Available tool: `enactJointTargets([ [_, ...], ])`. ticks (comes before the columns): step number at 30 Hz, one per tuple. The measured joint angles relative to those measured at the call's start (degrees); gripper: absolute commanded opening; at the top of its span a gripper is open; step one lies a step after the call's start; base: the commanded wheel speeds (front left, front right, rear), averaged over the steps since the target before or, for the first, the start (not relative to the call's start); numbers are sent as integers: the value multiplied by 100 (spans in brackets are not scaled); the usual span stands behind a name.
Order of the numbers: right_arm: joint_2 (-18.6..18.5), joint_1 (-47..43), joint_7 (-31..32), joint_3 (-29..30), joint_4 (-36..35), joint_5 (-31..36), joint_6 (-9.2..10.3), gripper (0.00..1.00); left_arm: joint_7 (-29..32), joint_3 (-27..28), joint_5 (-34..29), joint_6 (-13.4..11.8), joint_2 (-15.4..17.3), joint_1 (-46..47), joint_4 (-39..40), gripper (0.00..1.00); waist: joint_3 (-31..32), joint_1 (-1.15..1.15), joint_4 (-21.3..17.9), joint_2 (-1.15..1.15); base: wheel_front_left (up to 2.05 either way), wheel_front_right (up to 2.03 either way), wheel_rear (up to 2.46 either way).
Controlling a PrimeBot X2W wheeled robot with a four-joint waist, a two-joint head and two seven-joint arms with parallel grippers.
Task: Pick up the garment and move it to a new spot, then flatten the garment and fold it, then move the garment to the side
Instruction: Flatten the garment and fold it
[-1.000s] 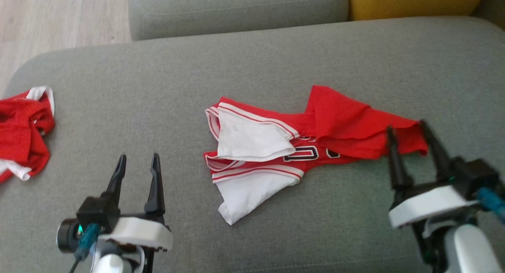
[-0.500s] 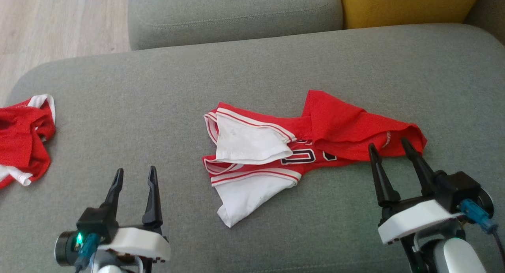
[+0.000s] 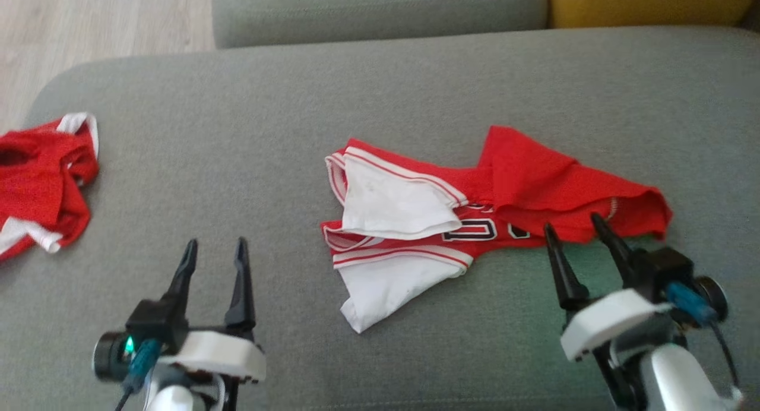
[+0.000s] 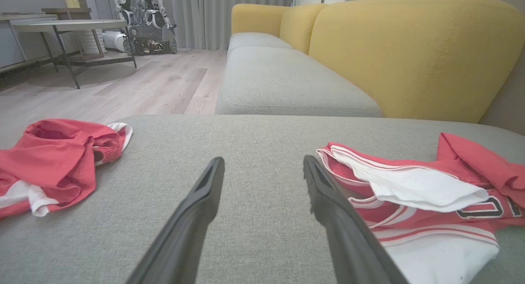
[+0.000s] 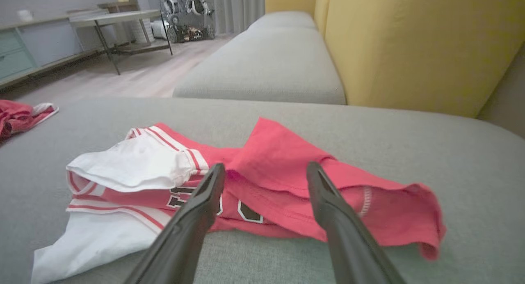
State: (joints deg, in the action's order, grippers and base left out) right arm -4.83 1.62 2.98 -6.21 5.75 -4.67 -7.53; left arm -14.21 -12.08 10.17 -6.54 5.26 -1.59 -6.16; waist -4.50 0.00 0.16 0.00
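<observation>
Crumpled red-and-white jersey (image 3: 475, 221) lay mid grey seat cushion (image 3: 380, 102). Right gripper (image 3: 570, 221) spread wide, empty, over cushion's right front at red hem. Left gripper (image 3: 215, 241) likewise wide, empty, over cushion's left front. Called for firm pinch on hem edge, then lift clear of cushion before carrying.

Your garment (image 3: 534, 182) is a red jersey with white sleeves, red-and-white striped trim and white-outlined black digits. It's crumpled, not flat, on the grey sofa cushion (image 3: 237, 161), centre to right in the head view. The white sleeves are bunched at its left end, and the red body is folded over itself toward the right.
</observation>
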Motion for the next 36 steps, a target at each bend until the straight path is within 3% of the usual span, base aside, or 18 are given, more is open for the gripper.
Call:
enactJointTargets([
  [15, -168, 1344, 108, -248, 1800, 125, 0, 100, -8, -207, 1, 52, -103, 538, -248, 100, -675, 0, 520, 0, 0, 0, 0],
  [16, -164, 1382, 108, -247, 1826, 125, 0, 43, -9, -205, 1, 51, -110, 569, -250, 100, -699, 0, 523, 0, 0, 0, 0],
  [17, -162, 1429, 122, -240, 1853, 125, 0, 13, -9, -205, 1, 51, -119, 588, -247, 100, -718, 0, 518, 0, 0, 0, 0],
  [18, -162, 1474, 166, -232, 1859, 125, 0, 0, -9, -207, 0, 52, -129, 604, -247, 100, -733, 0, 506, 0, 0, 0, 0],
  [24, -154, 1584, 183, -96, 1693, 80, 0, 0, -9, -201, -1, 58, -159, 667, -236, 100, -763, 0, 411, 0, 0, 0, 0],
  [28, -178, 1614, 182, 392, 1475, 20, 0, 0, -9, -187, -36, 73, -160, 667, -210, 100, -768, 0, 331, 0, 0, 0, 0],
  [33, -549, 1942, 196, 1209, 1642, 19, 0, 0, -9, -188, -52, 109, -168, 669, -167, 100, -807, 0, 278, 0, 0, 0, 0],
  [36, -747, 2241, 236, 1361, 2007, -77, 0, 0, -9, -192, -53, 154, -174, 689, -164, 100, -878, 0, 285, 0, 0, 0, 0],
])
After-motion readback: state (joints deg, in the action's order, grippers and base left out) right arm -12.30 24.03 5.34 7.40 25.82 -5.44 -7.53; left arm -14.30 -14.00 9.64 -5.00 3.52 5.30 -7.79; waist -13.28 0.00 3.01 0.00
